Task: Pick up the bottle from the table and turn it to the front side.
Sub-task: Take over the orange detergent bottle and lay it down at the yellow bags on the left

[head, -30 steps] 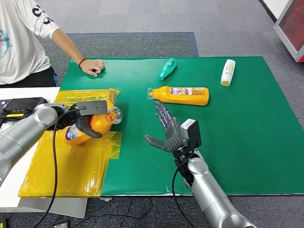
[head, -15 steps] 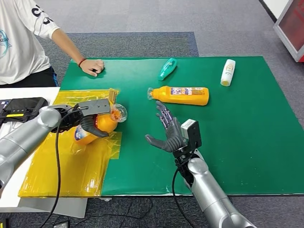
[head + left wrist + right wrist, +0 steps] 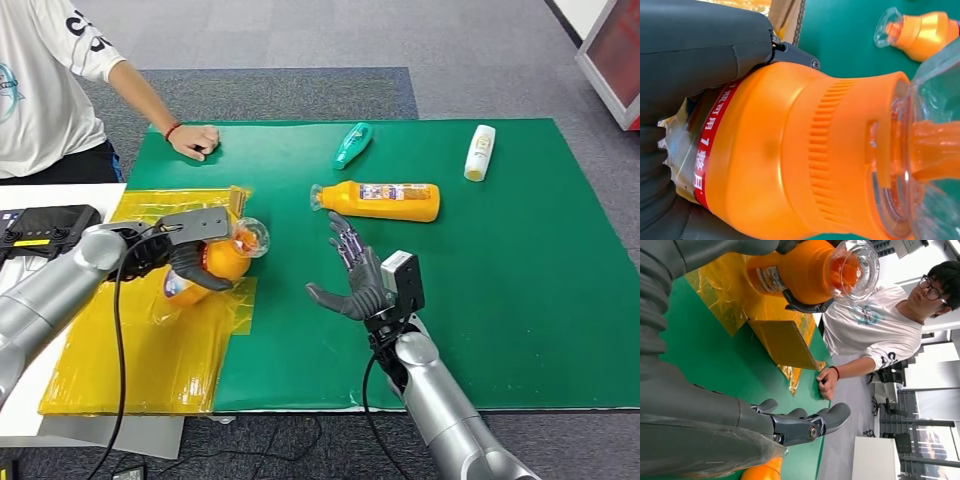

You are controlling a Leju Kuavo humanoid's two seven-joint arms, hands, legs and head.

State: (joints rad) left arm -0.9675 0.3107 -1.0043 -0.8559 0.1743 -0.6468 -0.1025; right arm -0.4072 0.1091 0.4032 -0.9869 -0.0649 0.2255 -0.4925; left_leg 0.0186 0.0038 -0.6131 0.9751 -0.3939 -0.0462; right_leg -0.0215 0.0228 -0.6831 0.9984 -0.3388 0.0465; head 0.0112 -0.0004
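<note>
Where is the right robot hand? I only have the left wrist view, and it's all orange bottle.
Observer: In the head view the right robot hand is open over the green mat, fingers spread. It is well apart from the held orange bottle in the left robot hand.
Operator: Anyone near the table?
Observer: Yes. A person's hand rests on the mat's far left corner, apart from both arms.
Operator: Any bottles I can't see?
Observer: A teal bottle and a white bottle lie on the far side of the mat.
</note>
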